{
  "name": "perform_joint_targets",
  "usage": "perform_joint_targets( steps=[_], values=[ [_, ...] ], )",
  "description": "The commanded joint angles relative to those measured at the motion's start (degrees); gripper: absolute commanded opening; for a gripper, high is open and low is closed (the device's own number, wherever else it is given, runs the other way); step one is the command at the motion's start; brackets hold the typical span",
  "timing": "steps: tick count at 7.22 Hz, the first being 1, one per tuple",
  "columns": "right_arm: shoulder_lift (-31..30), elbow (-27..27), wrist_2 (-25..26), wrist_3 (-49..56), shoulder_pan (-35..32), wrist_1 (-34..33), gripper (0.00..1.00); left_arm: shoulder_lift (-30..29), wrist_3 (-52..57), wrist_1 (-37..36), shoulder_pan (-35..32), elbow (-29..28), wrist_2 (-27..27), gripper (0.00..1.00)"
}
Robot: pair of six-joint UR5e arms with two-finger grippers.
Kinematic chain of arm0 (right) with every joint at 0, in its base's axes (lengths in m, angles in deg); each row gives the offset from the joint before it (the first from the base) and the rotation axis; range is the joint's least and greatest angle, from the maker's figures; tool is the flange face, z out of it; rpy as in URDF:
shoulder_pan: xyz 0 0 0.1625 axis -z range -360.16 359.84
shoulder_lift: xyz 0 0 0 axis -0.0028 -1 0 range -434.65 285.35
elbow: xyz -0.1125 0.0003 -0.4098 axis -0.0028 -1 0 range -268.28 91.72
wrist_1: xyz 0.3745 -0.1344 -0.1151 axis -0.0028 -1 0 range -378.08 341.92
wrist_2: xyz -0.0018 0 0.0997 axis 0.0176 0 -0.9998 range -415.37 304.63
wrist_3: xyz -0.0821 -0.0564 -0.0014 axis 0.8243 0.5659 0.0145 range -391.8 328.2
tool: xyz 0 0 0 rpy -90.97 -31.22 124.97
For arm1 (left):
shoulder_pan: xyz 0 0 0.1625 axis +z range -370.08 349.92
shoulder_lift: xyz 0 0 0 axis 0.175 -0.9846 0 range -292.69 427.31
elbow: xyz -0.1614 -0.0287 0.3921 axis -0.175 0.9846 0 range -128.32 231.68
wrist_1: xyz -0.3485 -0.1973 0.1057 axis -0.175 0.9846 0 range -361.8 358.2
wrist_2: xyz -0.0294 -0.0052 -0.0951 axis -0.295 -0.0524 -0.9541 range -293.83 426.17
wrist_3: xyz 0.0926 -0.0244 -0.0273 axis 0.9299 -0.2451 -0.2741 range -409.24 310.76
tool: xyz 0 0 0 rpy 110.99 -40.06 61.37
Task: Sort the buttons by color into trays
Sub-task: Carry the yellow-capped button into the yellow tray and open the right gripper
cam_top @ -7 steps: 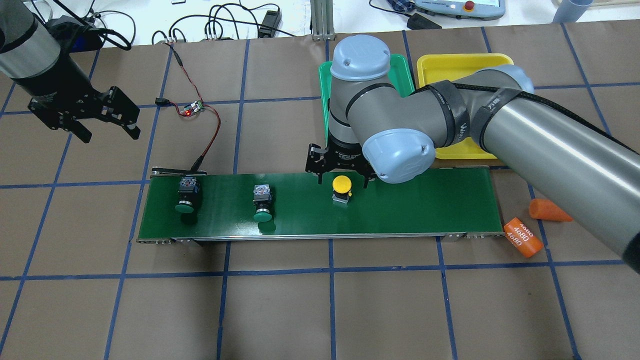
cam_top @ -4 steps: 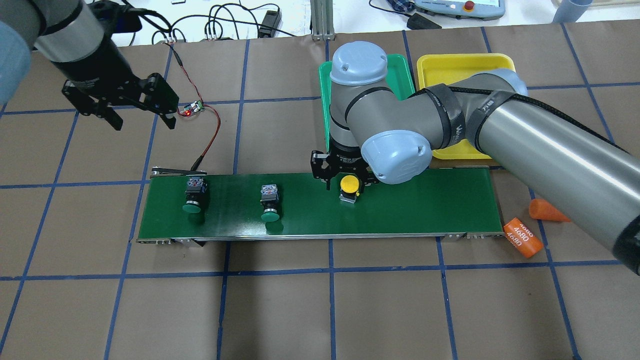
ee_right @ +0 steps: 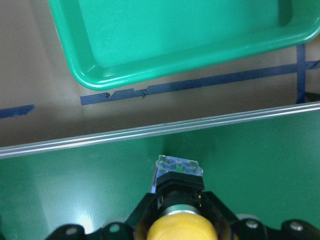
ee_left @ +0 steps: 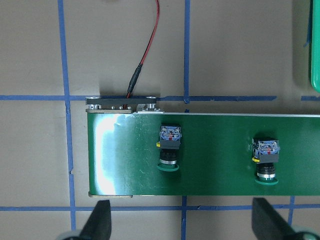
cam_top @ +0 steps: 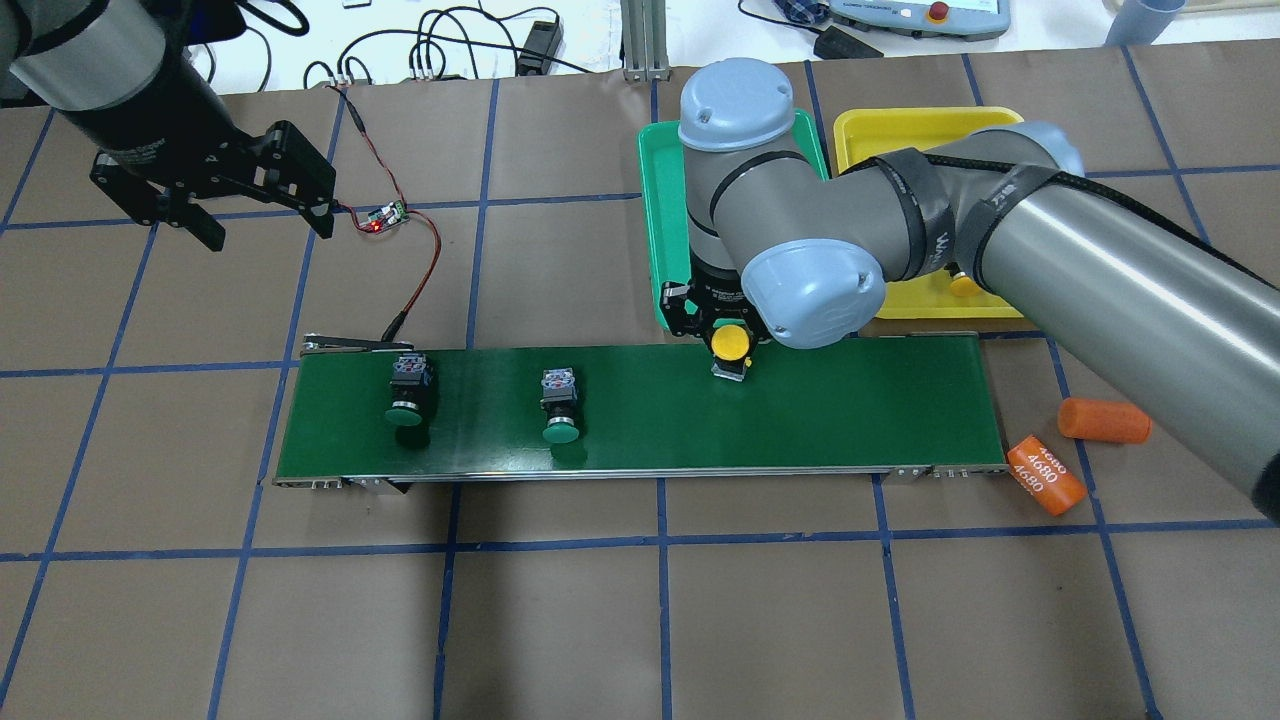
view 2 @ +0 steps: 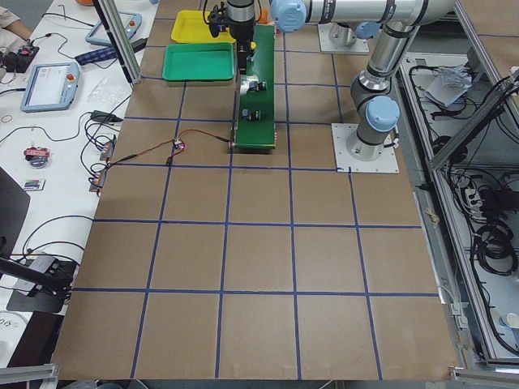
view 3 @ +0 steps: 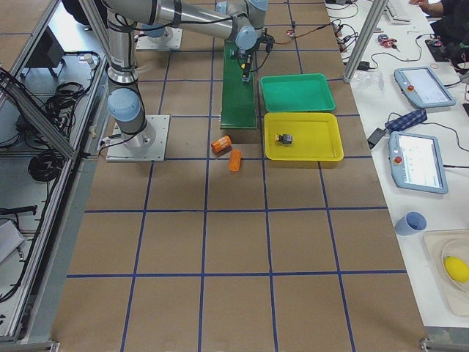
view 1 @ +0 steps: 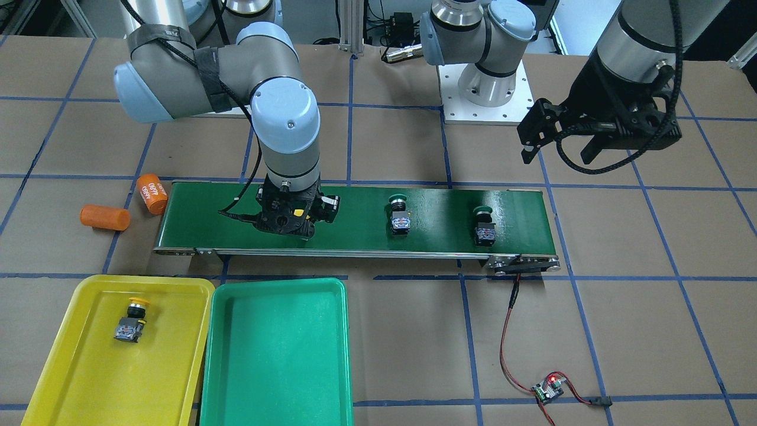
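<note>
**A:** Checking the right gripper first. The overhead view shows its jaws clamped on a yellow-capped black push-button switch. It sits at the far edge of the long dark-green conveyor belt, just beside the shallow green plastic tray.

**B:** The right wrist view adds the axis. That switch stands upright, cap toward the camera, blue-red contact block down at the belt. Whether the block touches the belt: cannot tell.

**A:** Left gripper?

**B:** Its jaws are spread wide and hold nothing. It hangs over the brown paper-covered table, apart from the belt. Its wrist view looks down on the end green-capped switch and the middle green-capped switch. Both lie on their sides with long axes across the belt, caps toward the robot and contact blocks toward the trays.

**A:** Fourth switch?

**B:** In the overhead view the right arm covers all but its cap. The front-facing view shows the second yellow-capped switch lying on its side in the shallow yellow plastic tray. Its cap points toward the belt and its long axis runs roughly along the tray's length.
</note>
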Motion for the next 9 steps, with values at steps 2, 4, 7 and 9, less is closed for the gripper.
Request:
perform_joint_targets(
  steps=[2, 4, 7, 9],
  values=[
    [-0.2, -5.57, 5.19, 11.09, 8.54, -0.82, 0.0, -0.3, -0.7, 0.28, -0.03, 0.56, 2.12, 1.0],
    [3.13, -5.93, 5.81, 23.23, 15.75, -11.22, 0.0, -0.21, -0.96, 0.2, -1.88, 0.56, 2.21, 1.0],
    [8.93, -5.15, 6.08, 28.82, 19.2, -22.8, 0.0, -0.29, -1.84, 0.28, -1.88, 0.57, 2.21, 1.0],
    [8.6, -4.53, 6.08, 28.82, 20.53, -21.75, 0.99, -0.29, -1.84, 0.37, -1.97, 0.66, 2.3, 1.0]
  ],
)
